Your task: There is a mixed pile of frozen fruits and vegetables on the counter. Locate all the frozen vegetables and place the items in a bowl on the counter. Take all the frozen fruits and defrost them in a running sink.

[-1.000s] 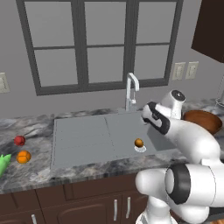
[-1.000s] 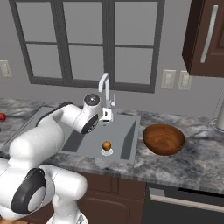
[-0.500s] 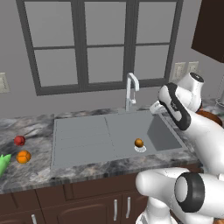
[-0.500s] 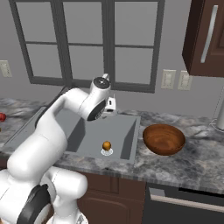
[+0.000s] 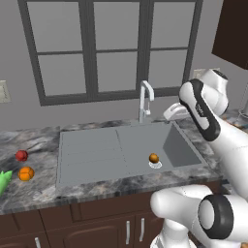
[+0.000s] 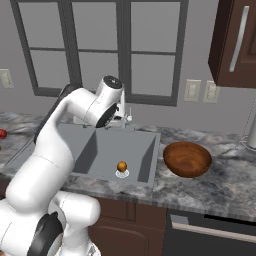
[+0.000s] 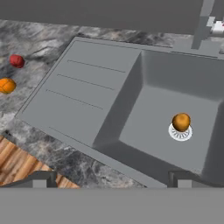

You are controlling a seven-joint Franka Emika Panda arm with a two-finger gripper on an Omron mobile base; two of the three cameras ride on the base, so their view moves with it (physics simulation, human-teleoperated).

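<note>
Looking down through the hand camera, I see the two dark finger tips of my gripper [image 7: 111,179] set wide apart at the bottom edge, with nothing between them, so the tool is fully spread and empty. My arm [image 5: 203,109] is raised high above the sink [image 5: 97,150], elbow bent, the forearm reaching back toward the window wall, and the hand sits up beside the pale gooseneck tap [image 5: 144,99] near the basin's back rim. In the right base view the same arm [image 6: 65,130] arches up from the lower left and folds over the sink's left half, the wrist close to the tap. The brownish orange ball [image 7: 181,121] rests on the round drain [image 7: 180,132] on the floor of the deep basin, toward its front right corner as I see it from the left base camera. On the counter [image 5: 29,193] left of the ribbed drainboard [image 5: 89,147], the red ball [image 5: 21,155] lies toward the back and the bright orange ball [image 5: 26,173] just in front of it, close but apart. The green pointed piece [image 5: 4,180] lies at the counter's far left, partly cut off by the picture's edge, near the bright orange ball. The wooden bowl [image 6: 187,159] stands on the counter just right of the sink's right rim, upright and holding nothing I can make out.
</note>
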